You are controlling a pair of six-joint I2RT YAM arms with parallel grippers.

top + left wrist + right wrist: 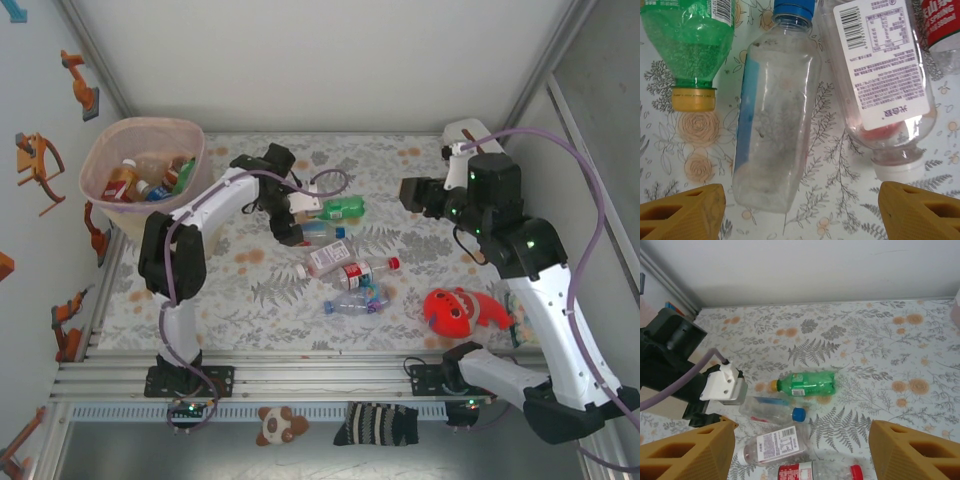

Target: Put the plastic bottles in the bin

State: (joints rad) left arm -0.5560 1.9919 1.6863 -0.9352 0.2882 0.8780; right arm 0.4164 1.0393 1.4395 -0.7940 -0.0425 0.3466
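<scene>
- Floral-print surface point(840, 165) lies under the left gripper point(802, 207), whose jaws are wide, straddling a clear blue-capped bottle point(775, 120) without gripping it.
- Either side lie a green bottle point(687, 40) with a yellow cap and a barcode-label bottle point(880, 65) printed in Chinese.
- Above open surface, the right gripper point(800, 445) has wide, empty jaws.
- At the far-left corner stands the pink bin point(150, 122), with bottles inside.

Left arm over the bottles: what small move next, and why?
Probably lower the left gripper and close on the blue-capped clear bottle: its open fingers straddle that bottle, which lies flat, and hold nothing. The white-capped bottle lies close beside it.
</scene>
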